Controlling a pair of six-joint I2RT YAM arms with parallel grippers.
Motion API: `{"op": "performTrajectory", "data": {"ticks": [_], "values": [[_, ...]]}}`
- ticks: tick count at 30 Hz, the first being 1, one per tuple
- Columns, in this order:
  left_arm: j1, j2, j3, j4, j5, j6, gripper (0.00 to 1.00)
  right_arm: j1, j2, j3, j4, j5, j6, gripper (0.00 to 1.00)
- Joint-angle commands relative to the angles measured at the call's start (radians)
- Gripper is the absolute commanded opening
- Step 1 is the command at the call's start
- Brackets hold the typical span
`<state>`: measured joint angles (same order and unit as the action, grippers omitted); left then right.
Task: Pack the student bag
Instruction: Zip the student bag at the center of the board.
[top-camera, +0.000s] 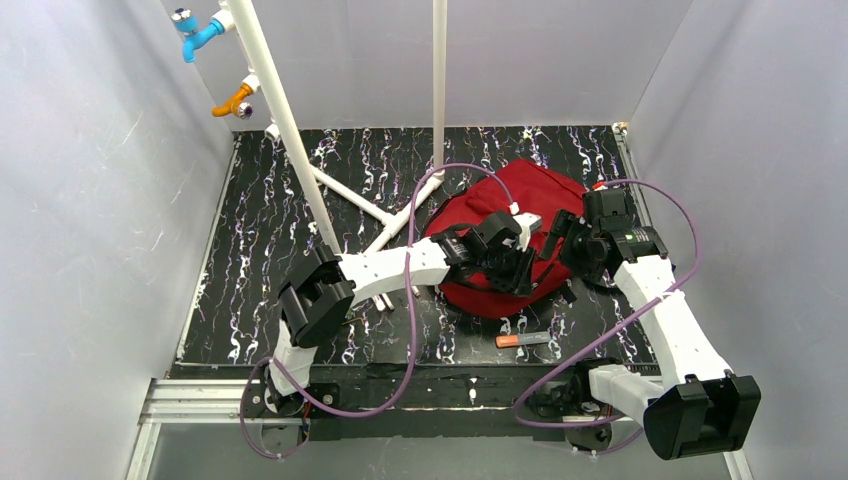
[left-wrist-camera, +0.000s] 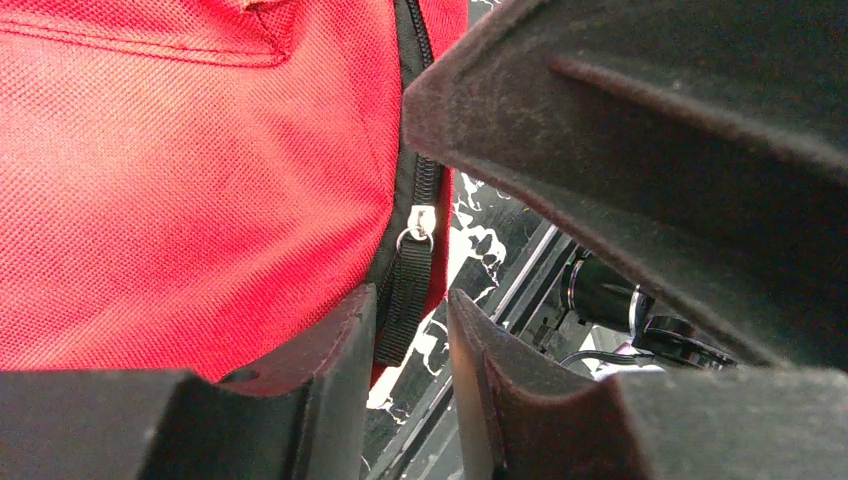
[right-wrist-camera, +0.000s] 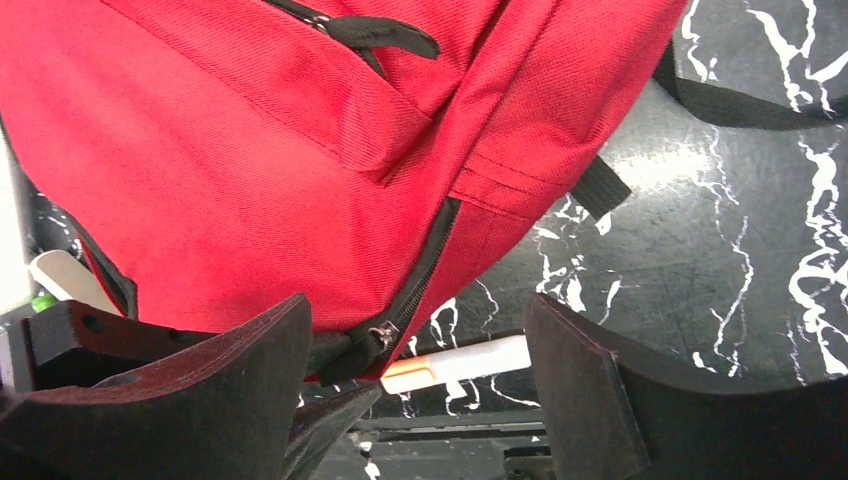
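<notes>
The student bag lies on the black marbled table right of centre in the overhead view, with both arms bent over its near edge. The left gripper has its jaws narrowly apart. The black pull strap hanging from the silver slider runs down into that gap, close against the finger on the left of the frame, while a strip of table shows between it and the other finger. It does not look pinched. The right gripper stands wide open and holds nothing. Its fingers straddle the bag's lower edge where the zip ends, and a front pocket shows in the upper part of that frame. An orange-and-white pen lies on the table just below the bag, outside it. The step in hand looks like opening the bag: catching the zip pull so the compartment can be unzipped before anything goes in. The next move probably calls for the left jaws to close fully on the strap, then pull along the line of the zip rather than across it. The right arm may need to hold the soft fabric down, or the whole bag could slide with the pull.
</notes>
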<state>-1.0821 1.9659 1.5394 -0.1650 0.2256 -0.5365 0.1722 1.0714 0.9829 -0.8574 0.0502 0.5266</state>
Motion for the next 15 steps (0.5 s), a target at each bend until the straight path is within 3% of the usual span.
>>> {"op": "performTrajectory", "data": {"ticks": [1, 4, 9, 15], "values": [[0.001, -0.009, 0.036, -0.027, 0.002, -0.004, 0.29, -0.002, -0.015, -0.024, 0.063, -0.042, 0.029, 0.85], [0.002, -0.001, 0.04, -0.03, 0.003, 0.007, 0.22, -0.002, -0.015, -0.026, 0.055, -0.042, 0.03, 0.85], [0.002, -0.006, 0.042, -0.037, 0.013, 0.044, 0.0, -0.002, -0.008, -0.015, -0.018, 0.032, 0.023, 0.87], [0.002, -0.028, 0.019, -0.018, 0.043, 0.071, 0.0, -0.002, -0.003, -0.035, -0.045, 0.013, 0.024, 0.87]]}}
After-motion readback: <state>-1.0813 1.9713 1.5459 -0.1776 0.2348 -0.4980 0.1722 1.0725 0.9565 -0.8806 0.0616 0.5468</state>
